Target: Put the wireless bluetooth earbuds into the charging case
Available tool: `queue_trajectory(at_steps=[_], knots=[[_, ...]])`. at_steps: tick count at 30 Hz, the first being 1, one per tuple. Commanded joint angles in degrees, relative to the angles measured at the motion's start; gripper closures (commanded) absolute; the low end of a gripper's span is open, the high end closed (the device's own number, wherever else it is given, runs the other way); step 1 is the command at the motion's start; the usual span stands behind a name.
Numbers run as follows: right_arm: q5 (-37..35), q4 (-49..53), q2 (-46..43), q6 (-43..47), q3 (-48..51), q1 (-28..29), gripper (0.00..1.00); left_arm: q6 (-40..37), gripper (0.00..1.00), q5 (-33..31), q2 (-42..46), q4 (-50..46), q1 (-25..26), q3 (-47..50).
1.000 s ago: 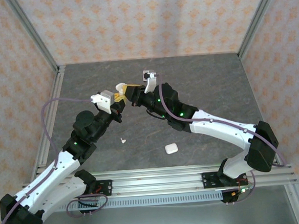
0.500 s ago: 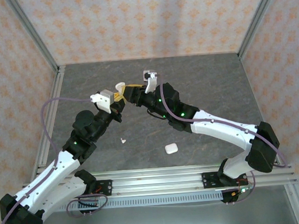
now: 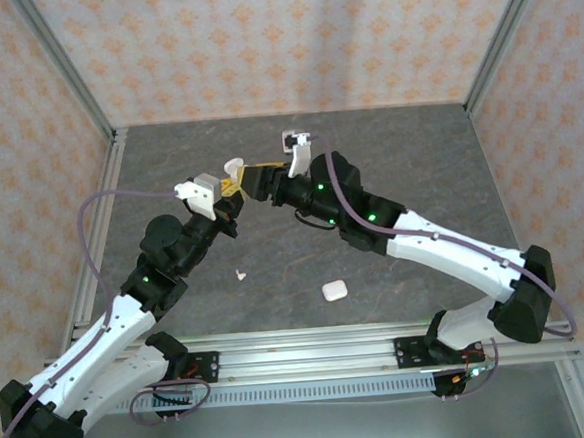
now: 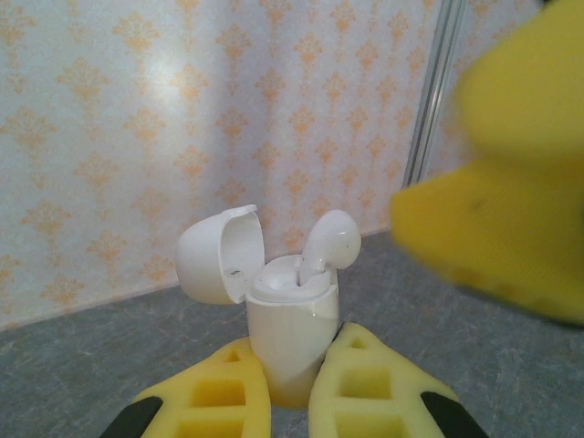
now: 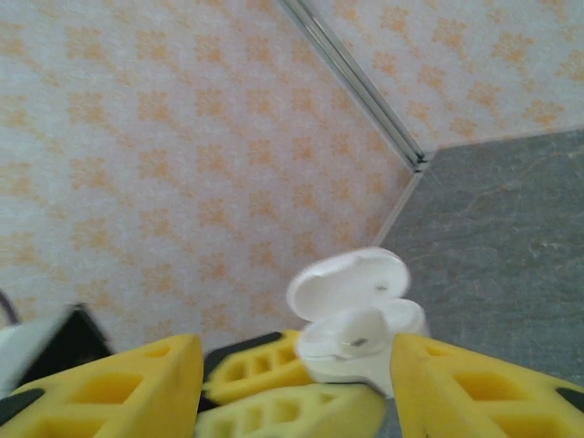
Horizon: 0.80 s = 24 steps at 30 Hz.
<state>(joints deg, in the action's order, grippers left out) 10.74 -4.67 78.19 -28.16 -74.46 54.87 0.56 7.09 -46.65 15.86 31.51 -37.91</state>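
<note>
We see the left end effector point(image 4: 290, 388) clamping the open charging case point(image 4: 290, 315), earbud point(image 4: 330, 242) inside; the right end effector point(image 5: 297, 379) gapes beside the case.

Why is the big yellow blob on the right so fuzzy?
Left wrist view: that blob is the right end effector, too close to the lens to focus; the white case and the earbud in it look sharp. Right wrist view: the case looks softer.

Grey table point(image 3: 418, 160) enclosed by orange-patterned walls point(image 3: 279, 39) and aluminium frame posts point(image 3: 68, 69).
</note>
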Motion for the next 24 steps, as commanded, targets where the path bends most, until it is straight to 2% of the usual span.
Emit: queue_trajectory(at_steps=[1, 6, 11, 15, 24], knots=[[2.2, 6.6, -3.4, 1.6, -4.8, -0.1, 0.42, 0.6, 1.0, 1.6, 0.7, 0.6, 0.0, -2.0], [5.0, 17.0, -2.9, 0.5, -10.8, -2.7, 0.47, 0.8, 1.0, 3.7, 1.0, 0.0, 0.0, -2.1], [12.4, 21.7, -0.8, -1.9, -12.6, -7.5, 0.69, 1.0, 1.0, 7.5, 1.4, -0.2, 0.0, -2.1], [16.1, 21.1, -0.1, -2.5, -12.2, -9.0, 0.79, 1.2, 1.0, 9.6, 2.2, -1.1, 0.0, -2.0], [20.7, 20.3, 1.6, -3.1, -11.7, -9.2, 0.84, 1.1, 1.0, 10.3, 2.9, -2.1, 0.0, -2.2]])
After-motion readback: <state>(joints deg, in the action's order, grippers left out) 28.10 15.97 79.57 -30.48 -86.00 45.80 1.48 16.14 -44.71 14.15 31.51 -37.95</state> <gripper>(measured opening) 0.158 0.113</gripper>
